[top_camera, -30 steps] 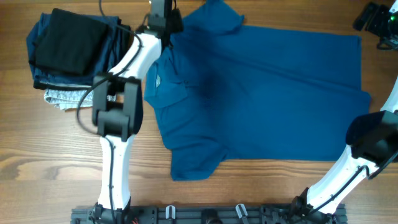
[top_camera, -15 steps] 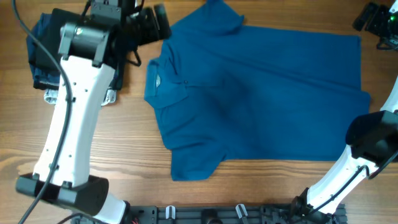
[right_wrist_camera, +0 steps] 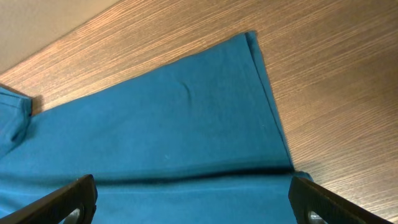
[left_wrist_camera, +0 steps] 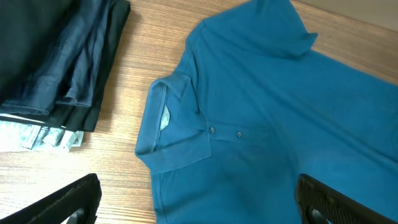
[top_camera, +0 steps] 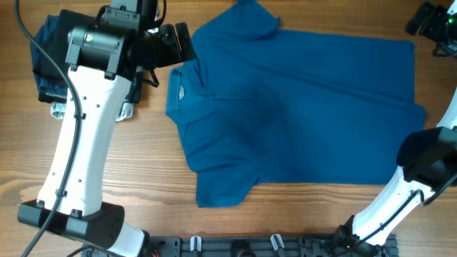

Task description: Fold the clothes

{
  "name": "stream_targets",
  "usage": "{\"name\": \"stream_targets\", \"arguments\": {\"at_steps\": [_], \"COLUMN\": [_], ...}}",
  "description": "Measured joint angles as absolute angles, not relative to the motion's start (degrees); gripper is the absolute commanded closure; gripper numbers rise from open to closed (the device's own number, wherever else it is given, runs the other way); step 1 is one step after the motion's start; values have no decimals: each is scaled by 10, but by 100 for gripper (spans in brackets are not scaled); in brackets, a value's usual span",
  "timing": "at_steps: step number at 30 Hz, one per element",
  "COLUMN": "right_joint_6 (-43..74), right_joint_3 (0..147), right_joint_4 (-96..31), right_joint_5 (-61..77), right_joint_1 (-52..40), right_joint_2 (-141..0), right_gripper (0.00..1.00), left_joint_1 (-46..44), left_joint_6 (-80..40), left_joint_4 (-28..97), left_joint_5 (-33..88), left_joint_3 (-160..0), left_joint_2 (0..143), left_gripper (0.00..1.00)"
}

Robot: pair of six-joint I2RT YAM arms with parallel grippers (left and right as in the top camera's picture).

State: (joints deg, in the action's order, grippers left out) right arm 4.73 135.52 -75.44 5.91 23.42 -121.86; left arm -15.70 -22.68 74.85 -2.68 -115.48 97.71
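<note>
From overhead, the medium-blue, short-sleeved, soft-fabric shirt (top_camera: 300, 114) lies spread flat on the wooden table (top_camera: 178, 123), not yet folded. Its collar is nearest the left gripper (top_camera: 186, 44) and its hem runs off toward the right arm (top_camera: 428, 164). Laid open like this, both ends are within reach of an arm. The left arm rises from the near edge and bends over a stack of folded garments, black on top of navy and speckled grey (top_camera: 50, 53). Its gripper hovers just beside the shirt's shoulder edge, with the stack behind it. The right gripper cannot be picked out in this view.

In the left wrist view, the left gripper (left_wrist_camera: 199, 208) looks steeply down. Its dark fingers (left_wrist_camera: 62, 202) are spread wide at the lower corners, with nothing held between them. Ahead of and below it lie the collar (left_wrist_camera: 177, 130), the small label inside the neck (left_wrist_camera: 165, 118) and two buttons (left_wrist_camera: 211, 129). The folded stack (left_wrist_camera: 68, 68) sits off to its left, well clear of the shirt.

In the right wrist view, the right gripper (right_wrist_camera: 196, 205) is likewise spread wide and empty, tilted down over the hem end of the shirt (right_wrist_camera: 161, 130). The hem corner (right_wrist_camera: 252, 37) lies ahead of it, with bare table (right_wrist_camera: 336, 93) to its right. That likely puts the right gripper in position to take this edge.
</note>
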Motion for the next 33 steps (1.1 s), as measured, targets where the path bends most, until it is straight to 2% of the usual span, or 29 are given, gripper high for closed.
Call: {"name": "stream_targets", "arguments": {"at_steps": [30, 33], "right_joint_6": [47, 47], "right_joint_3": [1355, 1355], "right_joint_4": [-754, -754], "right_joint_5": [59, 59], "right_joint_1": [234, 234], "right_joint_2": [-1219, -1219], "right_gripper": [1, 1], "left_joint_1": [-157, -157], "left_joint_6": [-227, -227], "left_joint_4": [748, 703], "left_joint_5": [-27, -27], "left_joint_3": [-1155, -1154], "left_joint_2": [977, 977], "left_gripper": [0, 0]}}
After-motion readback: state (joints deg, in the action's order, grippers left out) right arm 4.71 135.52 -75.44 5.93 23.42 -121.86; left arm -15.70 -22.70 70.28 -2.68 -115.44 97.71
